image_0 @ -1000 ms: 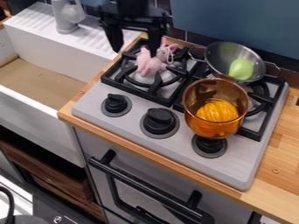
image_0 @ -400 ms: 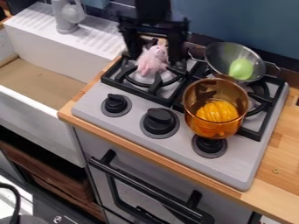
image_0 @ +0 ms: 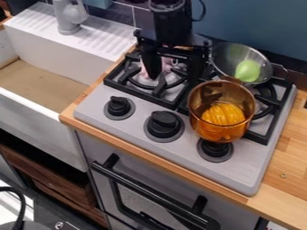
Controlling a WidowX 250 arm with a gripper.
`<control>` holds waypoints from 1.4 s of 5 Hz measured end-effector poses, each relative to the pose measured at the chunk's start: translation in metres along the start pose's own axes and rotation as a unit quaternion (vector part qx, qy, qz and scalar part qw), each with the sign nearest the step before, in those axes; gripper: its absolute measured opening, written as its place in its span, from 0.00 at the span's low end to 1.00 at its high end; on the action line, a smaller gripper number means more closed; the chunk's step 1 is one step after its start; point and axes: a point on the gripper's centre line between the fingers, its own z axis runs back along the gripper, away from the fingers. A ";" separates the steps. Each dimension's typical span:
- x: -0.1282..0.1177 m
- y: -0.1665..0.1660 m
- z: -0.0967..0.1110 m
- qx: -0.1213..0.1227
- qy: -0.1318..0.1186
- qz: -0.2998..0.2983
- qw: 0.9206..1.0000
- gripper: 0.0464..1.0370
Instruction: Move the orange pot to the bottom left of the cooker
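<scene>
Pincer (image_0: 173, 78) fingers apart, I have it over the left part of the cooker (image_0: 240, 173). Orange pot (image_0: 221, 108) stands at the cooker's right front, steel strainer (image_0: 225, 58) at its right rear, pink toy (image_0: 167, 65) at its left rear, green item (image_0: 247, 71) right rear.

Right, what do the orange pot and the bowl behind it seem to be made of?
The orange pot has a glossy amber wall; dark shapes on it may be reflections or the grate showing through, so polished metal or tinted glass. The bowl has grey sheen suggesting metal.
</scene>
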 end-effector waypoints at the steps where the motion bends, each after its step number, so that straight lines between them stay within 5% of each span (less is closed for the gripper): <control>1: 0.001 -0.006 -0.004 0.012 -0.015 -0.004 1.000 0.96; 2: 0.003 -0.007 -0.006 0.017 -0.026 0.000 1.000 0.96; 6: -0.004 -0.011 -0.028 0.015 0.002 0.010 1.000 0.91; 7: -0.003 -0.013 -0.028 0.009 0.008 0.011 1.000 0.63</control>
